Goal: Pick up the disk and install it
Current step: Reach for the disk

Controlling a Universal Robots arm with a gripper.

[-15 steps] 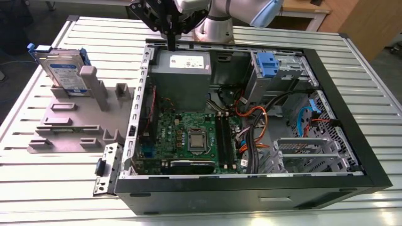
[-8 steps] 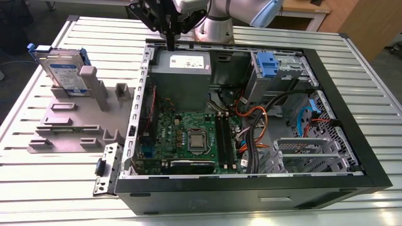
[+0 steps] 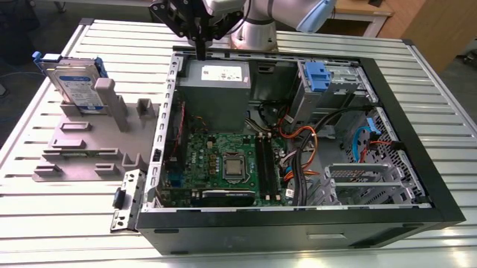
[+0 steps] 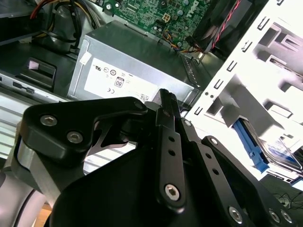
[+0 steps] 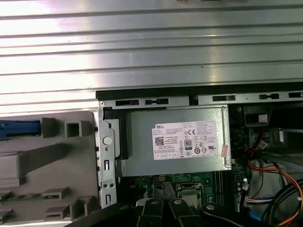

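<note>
The disk is a silver drive with a blue-and-white label in a blue carrier. It stands upright in a grey holder on the exterior view's left, outside the computer case. The second wrist view shows its blue carrier and label, and the first wrist view shows a blue edge of it. My gripper hangs above the case's back left corner, over the grey power supply. It is well apart from the disk. Its black fingers are pressed together with nothing between them.
The open computer case lies on a slatted metal table. It holds a motherboard, cables and a drive bay with a small blue bracket. The case's metal rim lies under my gripper. The robot's base stands behind the case.
</note>
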